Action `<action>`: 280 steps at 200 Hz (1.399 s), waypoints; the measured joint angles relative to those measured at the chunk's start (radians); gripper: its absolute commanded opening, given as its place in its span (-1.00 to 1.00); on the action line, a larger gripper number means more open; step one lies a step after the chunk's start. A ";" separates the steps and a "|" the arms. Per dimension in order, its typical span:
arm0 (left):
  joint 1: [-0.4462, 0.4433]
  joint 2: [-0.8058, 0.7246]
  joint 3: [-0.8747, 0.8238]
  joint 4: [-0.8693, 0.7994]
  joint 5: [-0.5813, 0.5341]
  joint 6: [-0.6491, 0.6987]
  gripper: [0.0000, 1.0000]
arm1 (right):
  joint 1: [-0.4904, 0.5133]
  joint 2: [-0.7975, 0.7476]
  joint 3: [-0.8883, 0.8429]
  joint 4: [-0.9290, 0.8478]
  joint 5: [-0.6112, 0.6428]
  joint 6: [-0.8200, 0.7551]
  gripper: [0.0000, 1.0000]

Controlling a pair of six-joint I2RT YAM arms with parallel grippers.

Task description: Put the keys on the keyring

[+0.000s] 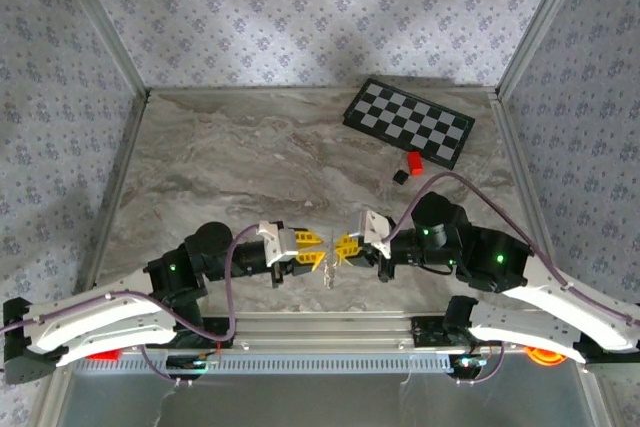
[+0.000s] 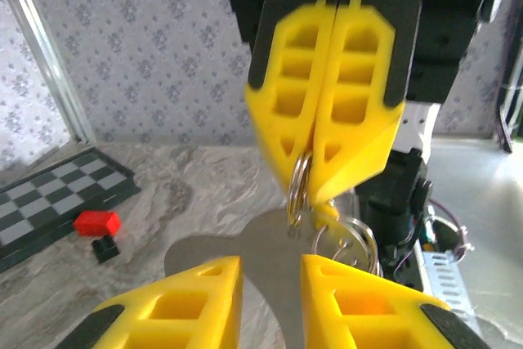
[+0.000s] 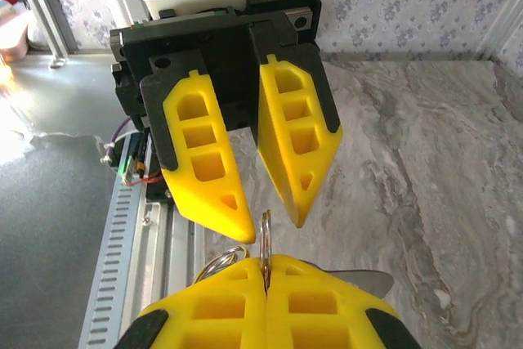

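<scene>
Silvery keyring (image 2: 299, 188) lifted above marble tabletop (image 1: 250, 157), between both arms near front edge. Right gripper (image 3: 265, 274) clenched on keyring, ring edge-on. Flat silvery key (image 2: 260, 261) hangs just below ring, in gap of left gripper (image 3: 270, 218), fingers apart, released. Whether key already threaded: unclear. Step, likely: threading key. Next: left gripper grasps key, aligns hole with ring's split.

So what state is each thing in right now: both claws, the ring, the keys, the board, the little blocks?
left gripper: open, fingers apart.
right gripper: shut on the keyring.
keyring: pinched edge-on, held in the air.
keys: dangling under the ring, not gripped.
checkerboard: lying flat.
red block: resting beside the board.
black block: resting next to the red one.
</scene>
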 measured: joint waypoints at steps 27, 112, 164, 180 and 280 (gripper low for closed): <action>0.000 0.005 0.026 -0.066 -0.017 0.018 -0.44 | 0.000 0.048 0.059 -0.083 0.009 -0.016 -1.00; 0.000 0.061 0.053 -0.100 -0.017 0.045 -0.45 | 0.000 0.108 0.076 -0.185 0.008 -0.033 -1.00; -0.001 0.083 0.053 -0.098 0.002 0.052 -0.57 | 0.000 0.117 0.077 -0.209 0.008 -0.036 -1.00; -0.001 0.083 0.053 -0.097 0.008 0.052 -0.51 | 0.000 0.120 0.079 -0.210 0.008 -0.036 -1.00; -0.001 0.095 0.053 -0.088 0.036 0.050 -0.72 | 0.002 0.127 0.079 -0.207 0.008 -0.044 -1.00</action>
